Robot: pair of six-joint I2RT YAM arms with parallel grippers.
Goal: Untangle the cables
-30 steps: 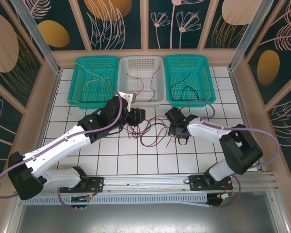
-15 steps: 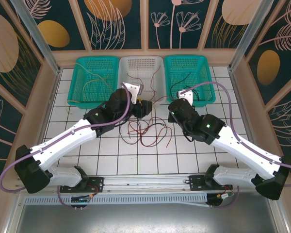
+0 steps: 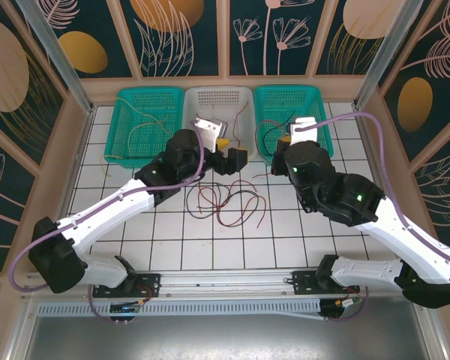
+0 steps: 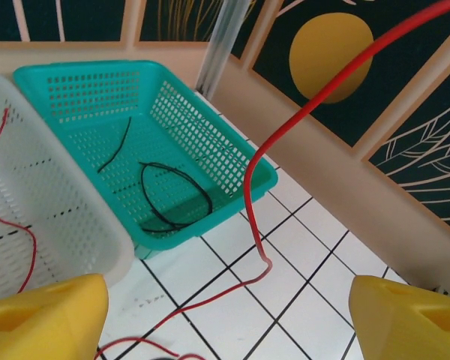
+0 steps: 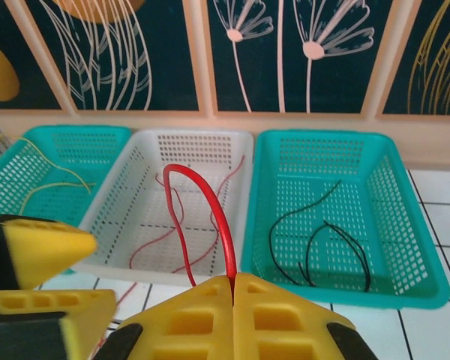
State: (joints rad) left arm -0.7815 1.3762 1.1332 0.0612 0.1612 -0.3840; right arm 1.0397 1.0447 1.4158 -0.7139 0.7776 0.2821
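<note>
Dark teal wall panels (image 3: 307,30) printed with gold discs and pale flowers box in a white-tiled table (image 3: 135,232) ruled in black. Three baskets line its far edge: the left teal basket (image 3: 146,90) holds yellow cables (image 3: 146,127), the white basket (image 3: 217,89) red strands (image 5: 172,217), and the right teal basket (image 3: 289,88) black cables (image 5: 337,240).

Loose red cables (image 3: 225,202) lie looped on the tiles between the arms. The left gripper (image 4: 226,319) hangs with fingers spread wide, holding nothing. The right gripper (image 5: 232,289) is pressed together on a red cable (image 5: 210,202) arching up before the white basket.

From above, a right fingertip shows beside the wrist — and a red strand in the left wrist view runs out of frame at the top.
</note>
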